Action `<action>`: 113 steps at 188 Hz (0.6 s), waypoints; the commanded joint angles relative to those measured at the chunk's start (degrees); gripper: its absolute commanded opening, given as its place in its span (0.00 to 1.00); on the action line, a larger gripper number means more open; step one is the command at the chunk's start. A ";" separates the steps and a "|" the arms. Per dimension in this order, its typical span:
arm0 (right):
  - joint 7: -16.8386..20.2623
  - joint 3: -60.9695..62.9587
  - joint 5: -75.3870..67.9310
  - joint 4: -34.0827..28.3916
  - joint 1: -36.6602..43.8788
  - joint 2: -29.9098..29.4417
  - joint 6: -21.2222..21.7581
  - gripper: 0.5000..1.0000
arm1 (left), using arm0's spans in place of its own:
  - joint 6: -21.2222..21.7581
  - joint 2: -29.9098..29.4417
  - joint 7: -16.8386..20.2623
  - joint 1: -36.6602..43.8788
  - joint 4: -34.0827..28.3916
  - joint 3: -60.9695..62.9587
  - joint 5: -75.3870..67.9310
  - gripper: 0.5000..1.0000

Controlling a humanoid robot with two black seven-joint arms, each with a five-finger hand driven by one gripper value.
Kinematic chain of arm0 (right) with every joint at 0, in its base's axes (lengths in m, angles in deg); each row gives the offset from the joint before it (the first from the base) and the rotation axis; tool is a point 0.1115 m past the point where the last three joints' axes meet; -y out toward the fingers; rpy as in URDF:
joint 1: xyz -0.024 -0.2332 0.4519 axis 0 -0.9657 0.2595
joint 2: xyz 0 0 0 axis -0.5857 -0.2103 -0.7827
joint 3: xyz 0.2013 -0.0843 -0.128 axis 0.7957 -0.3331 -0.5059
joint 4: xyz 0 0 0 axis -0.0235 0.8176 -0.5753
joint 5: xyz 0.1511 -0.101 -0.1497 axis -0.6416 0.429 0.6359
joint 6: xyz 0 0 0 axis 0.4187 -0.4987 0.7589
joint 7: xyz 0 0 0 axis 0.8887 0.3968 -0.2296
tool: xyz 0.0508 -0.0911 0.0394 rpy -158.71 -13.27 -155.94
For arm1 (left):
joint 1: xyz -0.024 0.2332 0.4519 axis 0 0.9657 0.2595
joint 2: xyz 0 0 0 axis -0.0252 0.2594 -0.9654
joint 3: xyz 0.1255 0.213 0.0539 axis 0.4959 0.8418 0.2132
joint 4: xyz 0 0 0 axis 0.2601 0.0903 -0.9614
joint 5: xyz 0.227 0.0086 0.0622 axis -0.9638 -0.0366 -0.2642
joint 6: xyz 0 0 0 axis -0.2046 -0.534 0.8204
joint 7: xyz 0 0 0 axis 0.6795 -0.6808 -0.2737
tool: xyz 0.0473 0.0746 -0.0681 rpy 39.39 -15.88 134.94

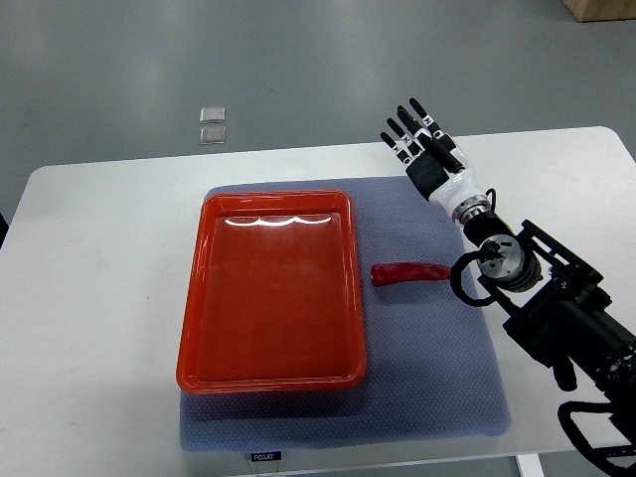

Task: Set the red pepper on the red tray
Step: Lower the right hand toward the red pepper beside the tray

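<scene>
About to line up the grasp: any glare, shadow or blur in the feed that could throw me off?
Top view: sharp overall, with even, soft lighting; white glare streaks sit along the far inner wall of the red tray; the red pepper on the grey mat is crisp with only a faint shadow; the right hand, fingers spread, shows no motion blur.

Bare mat (437,338) around red pepper (408,272), red tray (270,290) wall just beside

Single top view is looking steeply down from the robot's side, taking in the whole red tray (270,294) at moderate range, floor showing beyond it.
</scene>
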 commanded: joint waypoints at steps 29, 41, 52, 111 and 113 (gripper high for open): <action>0.00 0.00 0.00 -0.09 0.34 0.00 0.04 0.82 | -0.01 0.00 0.00 0.00 0.19 -0.17 -0.08 1.00; 0.00 -0.09 0.09 -0.09 0.51 0.00 0.04 0.82 | -0.01 0.00 0.00 0.00 0.19 -0.09 0.00 1.00; 0.00 -0.53 0.79 -0.09 0.69 0.00 0.30 0.82 | -0.01 0.00 0.00 0.00 0.10 -0.09 0.00 1.00; 1.23 -17.58 28.03 -2.99 9.13 10.99 1.36 0.82 | -0.01 0.00 0.00 0.00 0.01 -0.09 0.00 1.00; 1.41 -18.72 29.70 -3.60 9.65 11.87 1.45 0.82 | -0.01 0.00 0.00 0.00 0.01 -0.09 0.00 1.00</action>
